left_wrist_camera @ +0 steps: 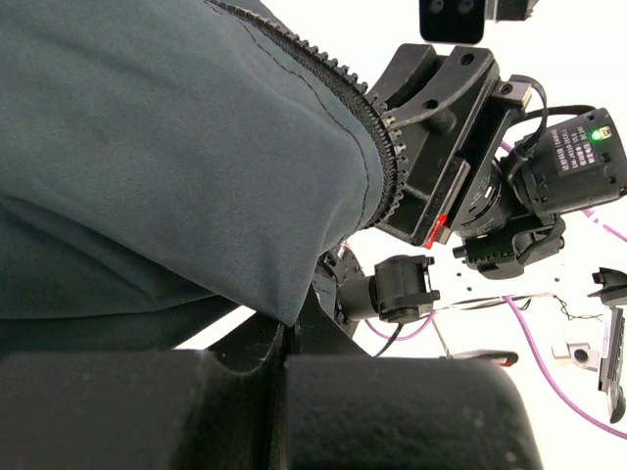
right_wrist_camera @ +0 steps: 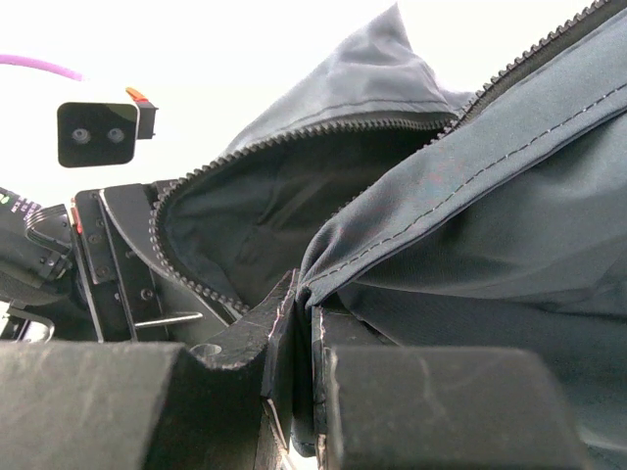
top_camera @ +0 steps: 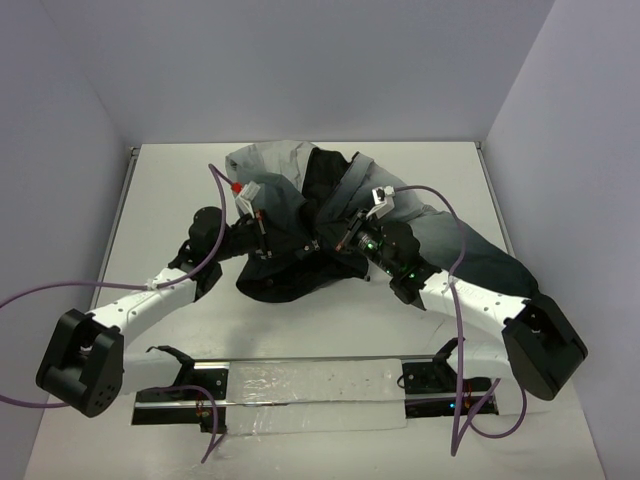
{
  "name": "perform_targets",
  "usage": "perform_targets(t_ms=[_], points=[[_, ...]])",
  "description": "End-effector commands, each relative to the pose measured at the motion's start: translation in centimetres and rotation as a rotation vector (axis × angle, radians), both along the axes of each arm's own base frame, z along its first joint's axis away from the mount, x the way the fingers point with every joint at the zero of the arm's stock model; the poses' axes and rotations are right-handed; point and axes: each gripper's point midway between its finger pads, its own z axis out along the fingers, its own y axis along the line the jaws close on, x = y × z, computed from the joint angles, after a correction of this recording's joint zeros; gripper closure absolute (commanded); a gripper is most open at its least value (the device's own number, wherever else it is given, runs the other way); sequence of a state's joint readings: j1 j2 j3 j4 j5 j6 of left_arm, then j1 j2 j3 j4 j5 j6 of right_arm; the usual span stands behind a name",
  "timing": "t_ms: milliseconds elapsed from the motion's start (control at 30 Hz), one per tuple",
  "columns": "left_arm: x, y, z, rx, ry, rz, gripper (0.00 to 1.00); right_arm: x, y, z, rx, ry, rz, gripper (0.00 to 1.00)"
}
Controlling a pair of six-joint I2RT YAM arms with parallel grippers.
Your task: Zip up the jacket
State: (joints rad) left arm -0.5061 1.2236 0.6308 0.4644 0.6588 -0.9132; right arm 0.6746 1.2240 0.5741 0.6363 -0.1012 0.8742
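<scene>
The jacket (top_camera: 300,200) lies bunched in the middle of the table, light grey at the back, dark charcoal at the front, with its black lining showing. It is unzipped. My left gripper (top_camera: 266,244) is shut on the jacket's left front edge; in the left wrist view (left_wrist_camera: 286,338) grey fabric is pinched between the jaws, and a row of zipper teeth (left_wrist_camera: 364,122) runs above. My right gripper (top_camera: 345,243) is shut on the right front edge (right_wrist_camera: 306,311), where a stitched fold enters the jaws. Open zipper teeth (right_wrist_camera: 181,259) curve to the left of that fold.
A clear panel on a metal rail (top_camera: 300,385) lies across the table's near edge between the arm bases. Purple cables (top_camera: 455,240) loop over both arms. White walls close in the table at the back and on both sides.
</scene>
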Motion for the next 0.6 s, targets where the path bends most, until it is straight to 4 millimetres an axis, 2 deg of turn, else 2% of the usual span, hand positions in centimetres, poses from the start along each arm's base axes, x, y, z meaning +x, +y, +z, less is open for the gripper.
perform_targets(t_ms=[0, 267, 567], points=[[-0.3, -0.5, 2.4, -0.041, -0.063, -0.060, 1.00, 0.3, 1.1, 4.9, 0.090, -0.110, 0.023, 1.00], [-0.8, -0.9, 2.0, -0.057, -0.037, -0.106, 1.00, 0.2, 1.5, 5.7, 0.099, -0.130, 0.040, 1.00], [-1.4, -1.0, 3.9, -0.160, -0.021, -0.146, 1.00, 0.0, 1.5, 5.0, 0.085, -0.124, 0.048, 1.00]])
